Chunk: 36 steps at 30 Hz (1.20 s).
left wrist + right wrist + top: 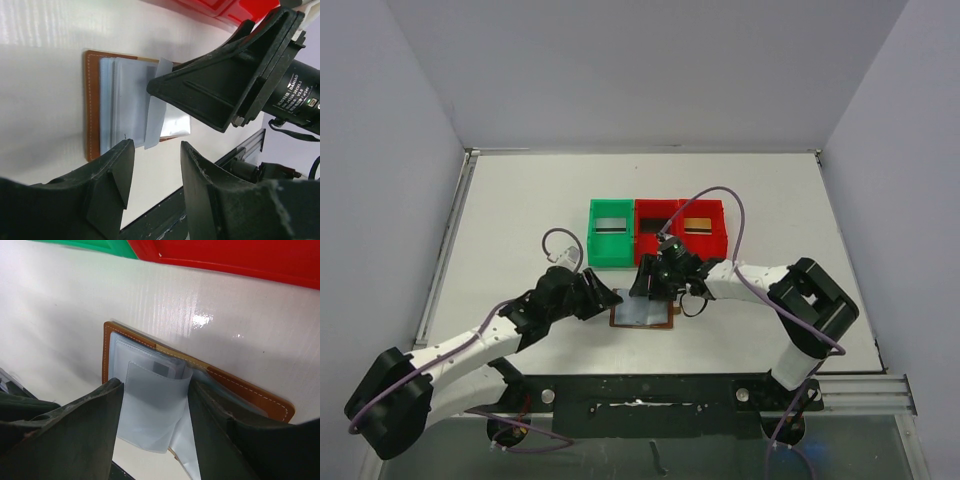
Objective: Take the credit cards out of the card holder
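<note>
The brown card holder [642,314] lies open on the table, its pale blue-grey clear sleeves fanned out [150,410]. My right gripper [155,385] stands over it, a finger on each side of one loose sleeve, which bows and curls between them. A small grey patch [167,369] shows through the sleeves behind it. It may be one of the credit cards, which are otherwise hidden. My left gripper [157,145] hovers just off the holder's left edge [91,100], open, with only bare table between its fingers.
A green bin [611,233] and two red bins [657,228] [702,228] stand in a row just behind the card holder. The right arm's black finger [220,85] crosses the left wrist view. A dark rail [720,385] runs along the table's near edge.
</note>
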Each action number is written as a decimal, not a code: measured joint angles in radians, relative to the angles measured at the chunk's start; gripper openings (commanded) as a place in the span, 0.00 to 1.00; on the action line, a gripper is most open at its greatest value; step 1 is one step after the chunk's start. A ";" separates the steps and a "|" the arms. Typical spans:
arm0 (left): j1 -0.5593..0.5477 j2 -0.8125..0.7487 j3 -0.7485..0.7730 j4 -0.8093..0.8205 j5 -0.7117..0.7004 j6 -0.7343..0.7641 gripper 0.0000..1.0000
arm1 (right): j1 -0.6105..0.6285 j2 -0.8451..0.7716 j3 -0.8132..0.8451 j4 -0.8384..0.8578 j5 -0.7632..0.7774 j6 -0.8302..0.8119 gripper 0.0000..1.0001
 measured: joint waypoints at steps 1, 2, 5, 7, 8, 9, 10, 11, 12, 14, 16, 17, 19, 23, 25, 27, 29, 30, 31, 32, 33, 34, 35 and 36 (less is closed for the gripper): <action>0.000 0.024 0.000 0.023 0.018 0.002 0.42 | -0.003 -0.003 -0.011 0.015 -0.006 0.004 0.55; 0.000 0.048 0.000 0.046 0.035 0.003 0.43 | -0.007 -0.009 -0.025 0.035 -0.015 0.010 0.55; -0.001 0.121 0.000 0.119 0.086 0.006 0.44 | -0.021 -0.020 -0.055 0.077 -0.038 0.023 0.55; -0.001 0.163 0.000 0.169 0.116 0.006 0.44 | -0.027 -0.023 -0.068 0.097 -0.050 0.029 0.55; -0.001 0.180 0.000 0.190 0.126 0.006 0.45 | -0.032 -0.025 -0.074 0.105 -0.055 0.032 0.55; -0.001 0.198 0.000 0.211 0.138 0.006 0.45 | -0.034 -0.029 -0.082 0.112 -0.060 0.034 0.55; -0.001 0.216 0.000 0.231 0.148 0.006 0.45 | -0.038 -0.032 -0.085 0.114 -0.062 0.036 0.55; -0.001 0.234 0.000 0.253 0.159 0.006 0.45 | -0.038 -0.033 -0.090 0.120 -0.064 0.038 0.55; -0.001 0.250 0.000 0.271 0.169 0.006 0.45 | -0.039 -0.033 -0.093 0.124 -0.068 0.040 0.55; -0.002 0.293 0.000 0.319 0.192 0.005 0.45 | -0.039 -0.033 -0.096 0.131 -0.074 0.044 0.55; -0.003 0.334 0.000 0.352 0.210 0.005 0.45 | -0.040 -0.034 -0.098 0.135 -0.078 0.047 0.55; -0.004 0.349 0.000 0.364 0.216 0.005 0.45 | -0.043 -0.034 -0.098 0.136 -0.079 0.047 0.55; -0.005 0.368 0.000 0.387 0.224 0.006 0.45 | -0.045 -0.034 -0.100 0.138 -0.082 0.047 0.55; -0.010 0.375 0.001 0.416 0.224 0.006 0.45 | -0.046 -0.044 -0.104 0.139 -0.092 0.047 0.58; -0.012 0.375 0.001 0.437 0.226 0.007 0.45 | -0.050 -0.049 -0.104 0.140 -0.097 0.047 0.59; -0.011 0.380 0.002 0.455 0.241 0.013 0.45 | -0.050 -0.053 -0.104 0.139 -0.101 0.047 0.60; -0.011 0.408 0.011 0.485 0.269 0.020 0.45 | -0.051 -0.060 -0.104 0.133 -0.103 0.047 0.63; -0.011 0.425 0.013 0.501 0.282 0.022 0.45 | -0.053 -0.066 -0.104 0.128 -0.103 0.047 0.67; -0.012 0.441 0.016 0.515 0.294 0.024 0.45 | -0.057 -0.071 -0.104 0.123 -0.104 0.047 0.71; -0.013 0.453 0.016 0.528 0.303 0.025 0.45 | -0.060 -0.079 -0.104 0.118 -0.104 0.046 0.75; -0.015 0.464 0.016 0.544 0.311 0.025 0.45 | -0.065 -0.086 -0.104 0.114 -0.105 0.045 0.78; -0.016 0.472 0.017 0.557 0.320 0.026 0.45 | -0.070 -0.094 -0.104 0.109 -0.104 0.043 0.79; -0.016 0.479 0.018 0.570 0.327 0.026 0.45 | -0.073 -0.102 -0.104 0.103 -0.104 0.042 0.80; -0.016 0.486 0.020 0.582 0.335 0.026 0.45 | -0.078 -0.110 -0.104 0.097 -0.103 0.040 0.81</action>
